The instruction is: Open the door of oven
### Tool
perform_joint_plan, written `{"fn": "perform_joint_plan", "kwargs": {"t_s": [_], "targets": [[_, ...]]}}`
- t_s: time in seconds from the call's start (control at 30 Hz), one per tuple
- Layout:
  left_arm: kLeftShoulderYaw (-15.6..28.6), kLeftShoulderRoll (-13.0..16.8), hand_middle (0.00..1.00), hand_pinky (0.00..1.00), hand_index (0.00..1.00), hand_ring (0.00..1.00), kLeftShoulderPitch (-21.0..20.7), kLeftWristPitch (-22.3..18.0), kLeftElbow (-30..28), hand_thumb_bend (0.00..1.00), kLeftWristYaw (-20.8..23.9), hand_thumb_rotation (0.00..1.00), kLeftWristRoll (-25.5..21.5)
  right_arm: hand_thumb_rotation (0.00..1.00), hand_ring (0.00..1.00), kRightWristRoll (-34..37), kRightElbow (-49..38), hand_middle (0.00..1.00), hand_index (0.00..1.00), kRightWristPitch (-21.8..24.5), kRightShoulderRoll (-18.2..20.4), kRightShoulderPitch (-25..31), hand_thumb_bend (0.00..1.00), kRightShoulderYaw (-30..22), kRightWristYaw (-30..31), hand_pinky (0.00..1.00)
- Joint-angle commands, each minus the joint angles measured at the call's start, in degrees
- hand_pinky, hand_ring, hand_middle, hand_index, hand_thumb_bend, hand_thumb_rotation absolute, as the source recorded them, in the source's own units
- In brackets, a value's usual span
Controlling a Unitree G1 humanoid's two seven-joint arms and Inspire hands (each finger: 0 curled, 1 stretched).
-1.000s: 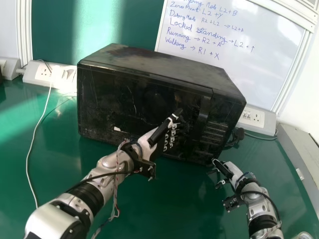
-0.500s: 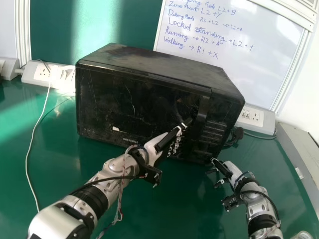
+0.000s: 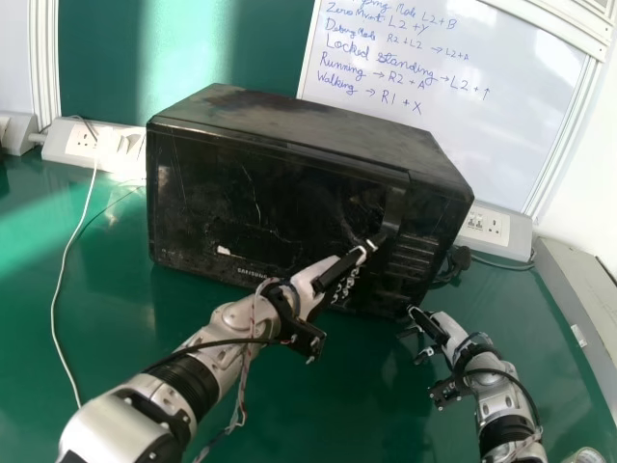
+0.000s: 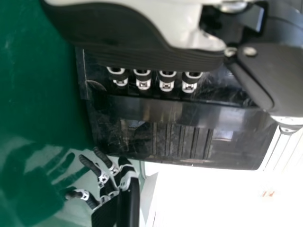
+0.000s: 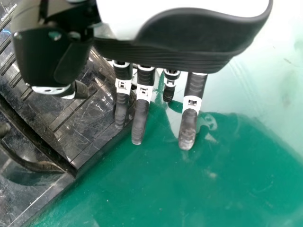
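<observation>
centrally in the head view, the oven (image 3: 280,193) stands on the bench (image 3: 357,405), door shut; left hand (image 3: 311,278) near the handle (image 3: 395,204), right hand (image 3: 445,330) near a front corner. left wrist view: left hand (image 4: 137,35) beside the handle, clenched or grasping, cannot tell. right wrist view: right hand (image 5: 184,35) released, fingers extended.

A robotics lab, or a technical workroom much like one, is suggested. Behind the green surface (image 3: 125,318), a whiteboard (image 3: 521,125) is seen, marked with a handwritten list in blue with arrows. White socket boxes (image 3: 72,143) are set along the back, and a thin white cable (image 3: 55,318) is trailed nearby. Loose coloured wires (image 3: 241,386) are strung beside a jointed robot arm (image 3: 183,386)
</observation>
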Motion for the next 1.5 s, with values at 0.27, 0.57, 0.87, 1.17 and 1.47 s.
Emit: {"fn": "perform_joint_plan", "kwargs": {"t_s": [0.27,0.57,0.87,1.17,1.47], "targets": [[0.0,-2.0,1.0,0.87,0.97,0.99,-3.4,-0.3,0.5,1.0,-0.8,0.98,0.2,0.87,0.45,-0.2,1.7,0.6,0.72,2.2,1.2,2.4,0.62,-0.2,1.4,0.31],[1.3,-2.8,0.98,0.77,0.98,0.9,-4.0,0.6,0.7,1.0,-2.8,0.97,-1.0,0.91,0.46,-0.4,1.8,0.6,0.73,2.1,1.3,2.3,0.65,0.0,1.6,0.32],[3.6,-3.6,0.89,0.68,0.94,0.78,-3.9,2.5,0.9,1.0,-2.3,0.94,-2.6,0.89,0.44,0.1,1.9,0.58,0.72,2.7,1.5,2.3,0.67,-1.0,1.6,0.3],[4.8,-3.7,0.85,0.58,0.91,0.71,-3.9,3.5,0.9,1.0,-2.4,0.95,-3.8,0.92,0.45,-0.1,1.8,0.59,0.72,2.7,1.6,2.1,0.67,-0.7,1.6,0.33],[4.5,-4.1,0.79,0.49,0.87,0.57,-3.7,2.7,0.8,1.0,-2.2,0.95,-2.8,0.92,0.46,-0.8,1.7,0.59,0.71,1.7,1.4,2.3,0.67,-0.1,1.6,0.34]]}}
